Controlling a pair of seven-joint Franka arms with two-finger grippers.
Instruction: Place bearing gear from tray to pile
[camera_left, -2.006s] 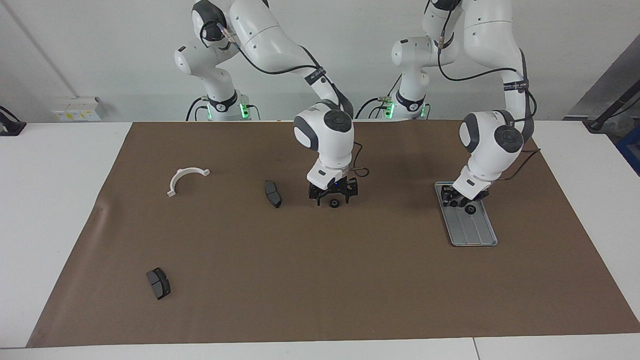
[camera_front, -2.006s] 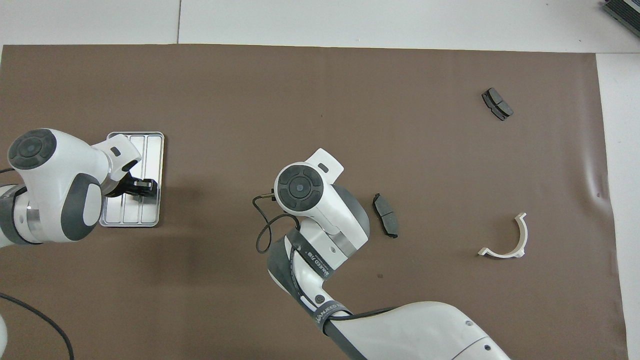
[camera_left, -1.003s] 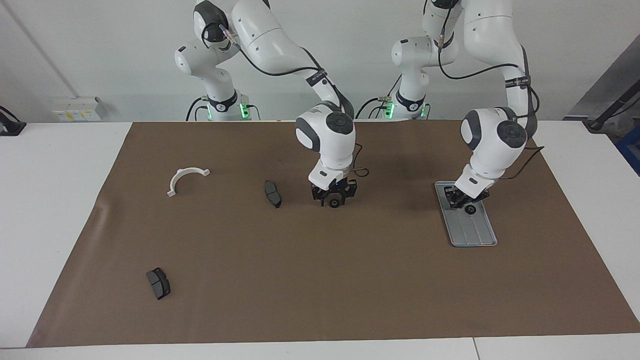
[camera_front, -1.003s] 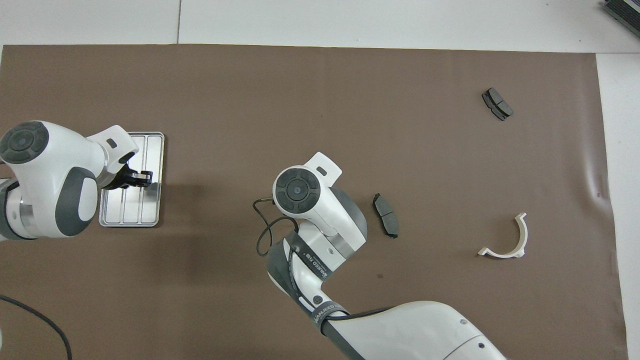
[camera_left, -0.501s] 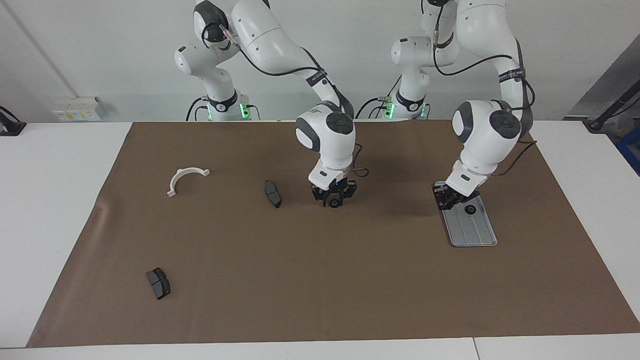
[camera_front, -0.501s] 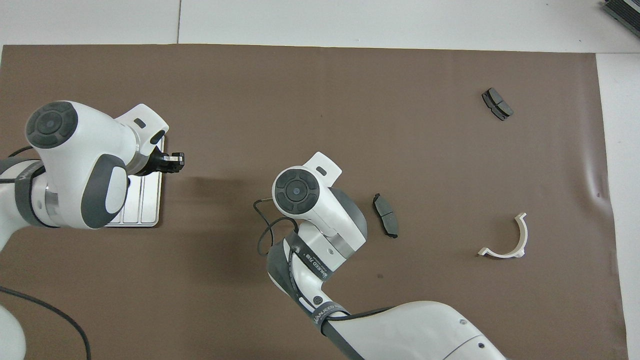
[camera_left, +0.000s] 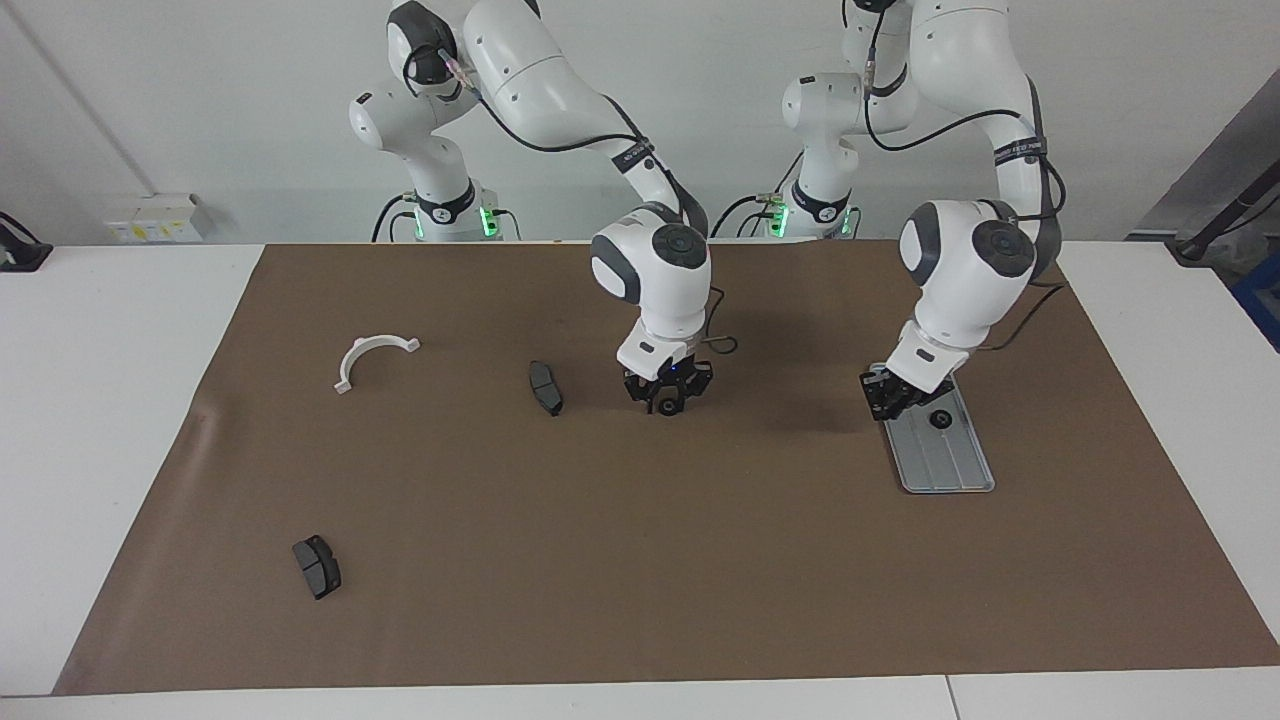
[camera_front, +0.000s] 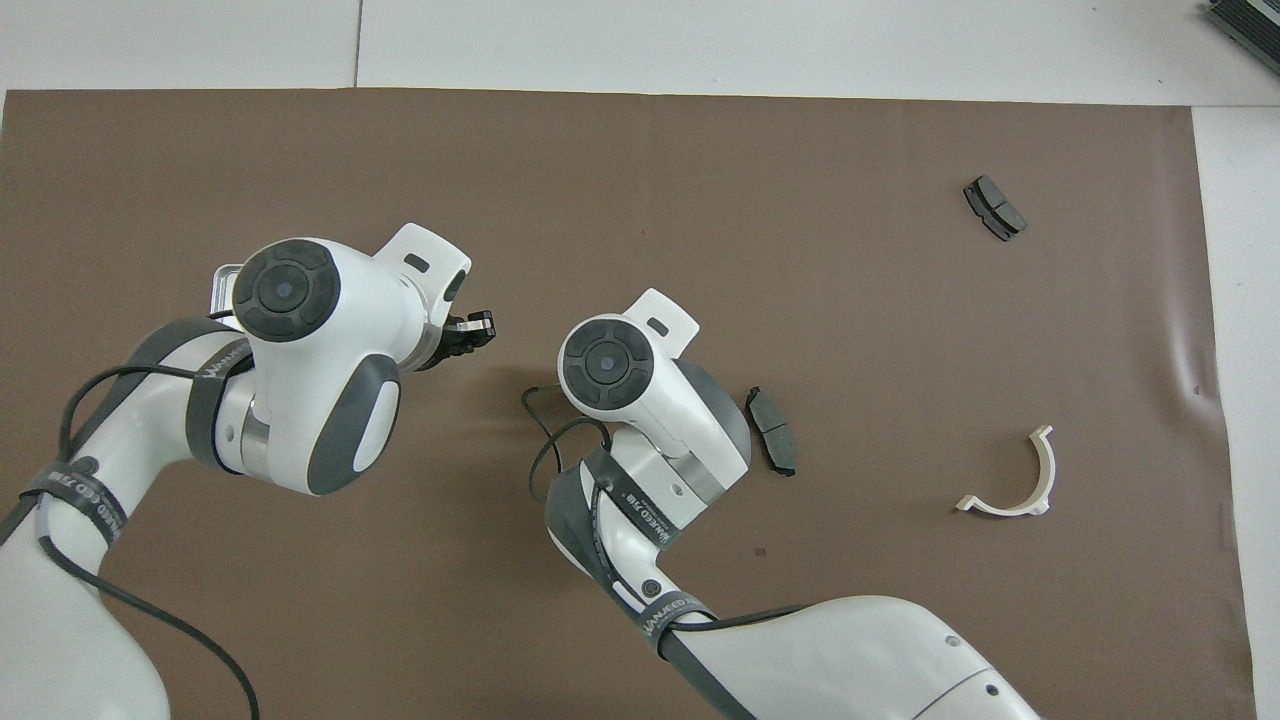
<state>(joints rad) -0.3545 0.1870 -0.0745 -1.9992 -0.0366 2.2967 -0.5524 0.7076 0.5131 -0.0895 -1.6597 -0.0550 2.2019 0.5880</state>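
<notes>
We judge the bearing gear (camera_left: 939, 420) on the tray (camera_left: 950, 470) light, hard and slick, best pinched across its rim; the left claw (camera_left: 882, 398) hangs closed above the mat beside the tray, and the right claw (camera_left: 667, 398) sits low on the mat (camera_left: 600, 550), clamping a second gear (camera_left: 667, 407).

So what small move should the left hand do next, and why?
Probably carry the left hand sideways toward the black gear at the right hand. It is shut and raised over the mat beside the tray; whether it holds a gear I cannot see. A second gear lies in the tray.
</notes>
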